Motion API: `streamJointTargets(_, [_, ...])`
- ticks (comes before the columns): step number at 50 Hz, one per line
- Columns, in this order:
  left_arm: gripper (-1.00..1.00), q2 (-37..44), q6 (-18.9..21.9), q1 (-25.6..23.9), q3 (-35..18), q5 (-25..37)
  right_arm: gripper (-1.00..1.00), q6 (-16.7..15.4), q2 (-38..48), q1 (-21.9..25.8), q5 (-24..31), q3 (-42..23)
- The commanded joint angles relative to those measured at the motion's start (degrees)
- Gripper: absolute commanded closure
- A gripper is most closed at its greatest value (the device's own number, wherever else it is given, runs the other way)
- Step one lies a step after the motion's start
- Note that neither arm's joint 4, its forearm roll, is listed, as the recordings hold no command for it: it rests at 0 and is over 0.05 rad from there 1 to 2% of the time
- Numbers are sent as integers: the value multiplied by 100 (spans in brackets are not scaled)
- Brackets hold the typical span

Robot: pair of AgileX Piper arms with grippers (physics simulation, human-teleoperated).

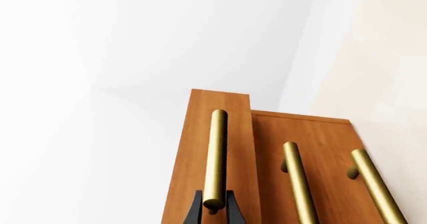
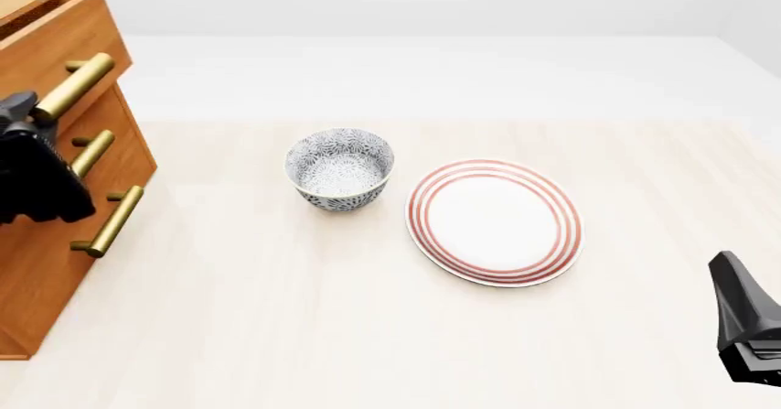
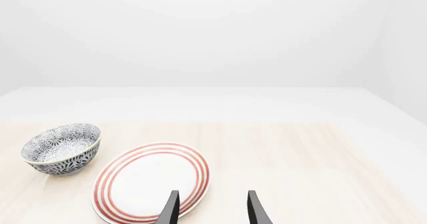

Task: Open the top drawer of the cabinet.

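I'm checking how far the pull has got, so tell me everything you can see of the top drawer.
The top drawer is the uppermost of three in the orange-brown, wood-look cabinet at the table's left edge. Its flat front carries a brass-coloured cylindrical bar handle on short posts. It is partly open: its front stands proud of the two drawer fronts below, and the front view shows its open top. The left gripper has a dark finger on each side of the handle's near end. Nothing else touches it.

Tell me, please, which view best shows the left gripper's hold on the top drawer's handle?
The left wrist view: the left gripper straddles the top drawer handle. The front view shows only the arm's back against it; the right wrist view shows nothing of it.
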Motion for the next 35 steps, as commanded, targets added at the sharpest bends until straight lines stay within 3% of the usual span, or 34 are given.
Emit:
streamJointTargets(1, [100, 49, 50, -163, -47, -132, -100, 0, -6, -1, 2, 3])
streamJointTargets(35, [100, 402, 135, -716, -323, -146, -100, 0, -6, -1, 2, 4])
